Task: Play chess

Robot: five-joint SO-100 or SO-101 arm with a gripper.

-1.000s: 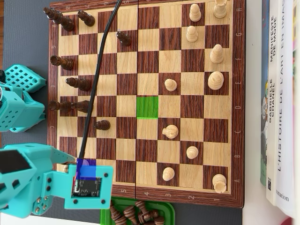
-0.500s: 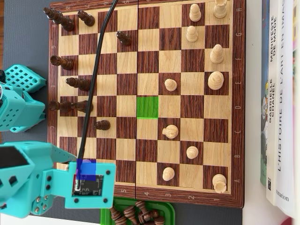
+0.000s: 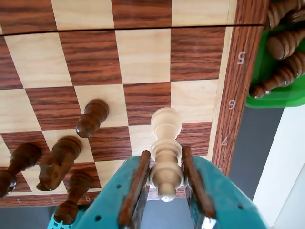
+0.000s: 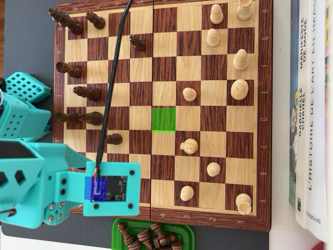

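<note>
Wrist view is showing the teal two-finger gripper (image 3: 166,188) with brown pads on the inner faces, and the fingers are closing narrowly around a light-coloured wooden chess piece (image 3: 166,151). The piece is standing upright between the two fingers, and both pads are touching its sides. Its base is lying over the squares near the edge of the wooden chessboard (image 3: 143,52) that is carrying the printed numbers, beside the numbers 6 and 7; I cannot tell if the base is resting on the board or is a little above it. To the left in this view, a dark brown wooden pawn (image 3: 92,118) is standing on a light square, and more dark pieces are standing toward the lower left corner of the view. At the upper right, beyond the board's border, a green plastic tray (image 3: 276,93) is holding several dark pieces that are lying down.

In the overhead view, the teal arm with its wrist camera board (image 4: 110,188) is covering the lower left corner of the chessboard (image 4: 265,120), so the held piece is hidden there. One square near the board's centre is showing a bright green highlight (image 4: 163,119). Light pieces are standing along the right side, dark pieces along the left side. The green tray (image 4: 117,229) is lying just beside the bottom edge of the board.
</note>
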